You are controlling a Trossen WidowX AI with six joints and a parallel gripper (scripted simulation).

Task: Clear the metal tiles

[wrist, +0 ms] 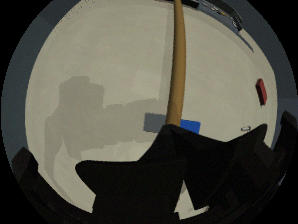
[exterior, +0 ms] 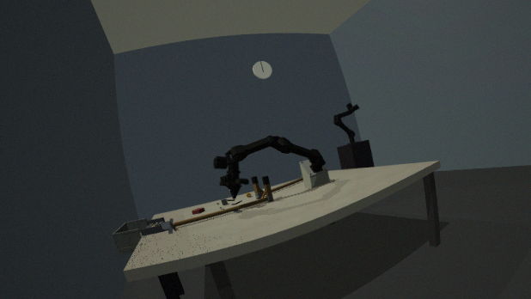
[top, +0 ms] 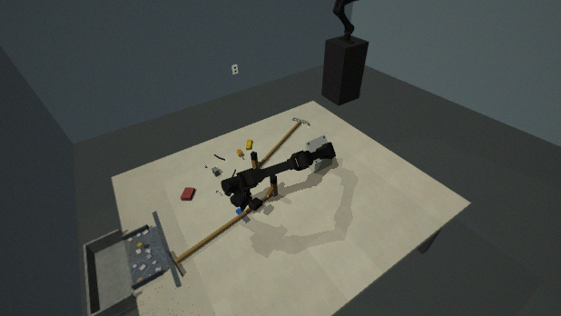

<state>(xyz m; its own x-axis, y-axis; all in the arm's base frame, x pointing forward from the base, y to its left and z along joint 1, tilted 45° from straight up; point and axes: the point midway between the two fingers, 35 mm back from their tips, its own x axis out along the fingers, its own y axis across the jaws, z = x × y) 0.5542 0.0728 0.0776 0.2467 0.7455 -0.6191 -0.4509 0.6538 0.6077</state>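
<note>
The long scraper's wooden handle (top: 213, 237) (exterior: 206, 216) (wrist: 177, 65) lies along the table, with its head beside the near edge of the steel plate (top: 160, 244). An upright black-topped grip (top: 274, 185) (exterior: 267, 189) stands at the handle's rear end. Several small pale and orange tiles (top: 142, 267) lie scattered on the plate. The catch box (top: 92, 277) (exterior: 125, 243) adjoins the plate's far end; no tiles show on its visible floor. My gripper (top: 242, 207) (exterior: 234, 197) (wrist: 166, 128) is shut and empty, pointing down close to the handle, ahead of the upright grip. Its exact height is unclear.
A rake-like tool (top: 283, 138) with its own upright grip lies behind the arm. A red block (top: 187, 194) (exterior: 198, 210) (wrist: 261, 92), a yellow block (top: 249, 144) and small dark and metal bits lie on the far side. A blue piece (top: 239, 212) (wrist: 191, 126) lies beside the handle.
</note>
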